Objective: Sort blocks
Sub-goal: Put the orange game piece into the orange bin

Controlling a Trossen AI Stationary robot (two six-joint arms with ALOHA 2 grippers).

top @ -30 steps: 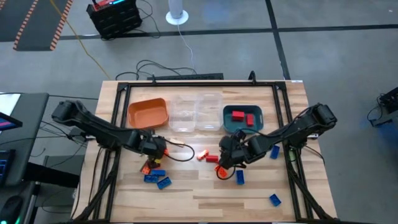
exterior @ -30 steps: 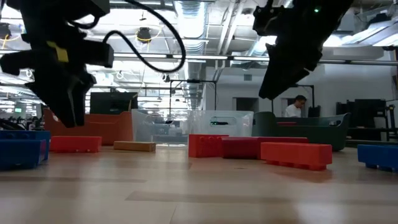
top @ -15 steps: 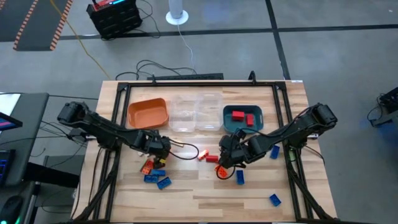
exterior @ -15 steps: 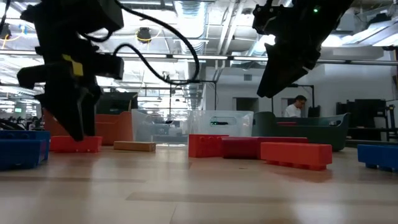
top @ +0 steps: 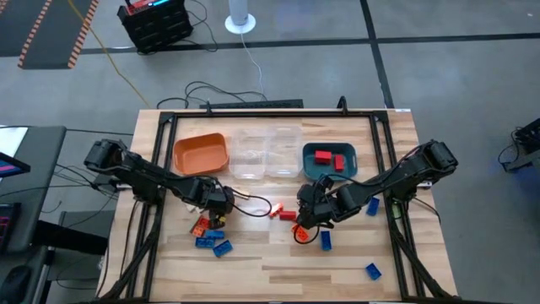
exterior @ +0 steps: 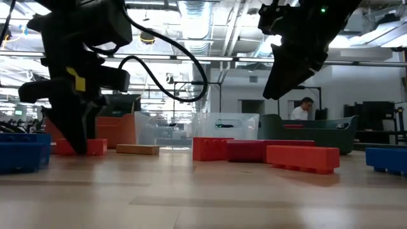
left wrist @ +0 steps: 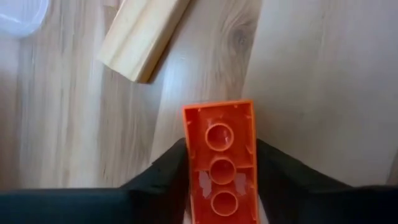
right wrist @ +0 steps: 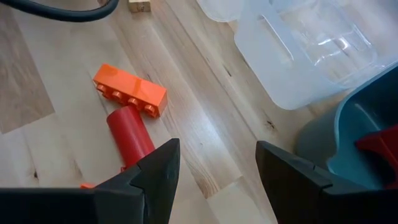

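An orange block (left wrist: pixel 219 158) lies underside up on the wooden table (top: pixel 278 270), at its left part, with my left gripper (left wrist: pixel 219 186) (top: pixel 207 219) shut on it. In the low view this gripper (exterior: pixel 75 143) reaches down to the tabletop. A tan block (left wrist: pixel 144 36) lies just beyond it. My right gripper (right wrist: pixel 217 158) (top: pixel 300 223) hangs open above the table's middle, with nothing between its fingers. Below it lie an orange block (right wrist: pixel 130 90) and a red block (right wrist: pixel 132 138). Two red blocks (top: pixel 329 158) sit in the teal tray (top: pixel 309 165). My left gripper pinches the orange block's two long sides (left wrist: pixel 188 163) between its two fingers, at the end nearer the wrist. The fingers point steeply down from above and run along the block. Its other end (left wrist: pixel 219 112) sticks out past the fingertips. The block stands on the table (exterior: pixel 95 147).
An orange tray (top: pixel 201 153), two clear trays (top: pixel 267 152) and the teal tray stand in a row at the back. Blue blocks (top: pixel 326 240) lie near the left gripper (top: pixel 215 245), under the right arm (top: pixel 372 206) and at the front right (top: pixel 372 270).
My left gripper has come down from above the table onto the orange block, drifting a little toward the table's right. My right gripper has kept still.
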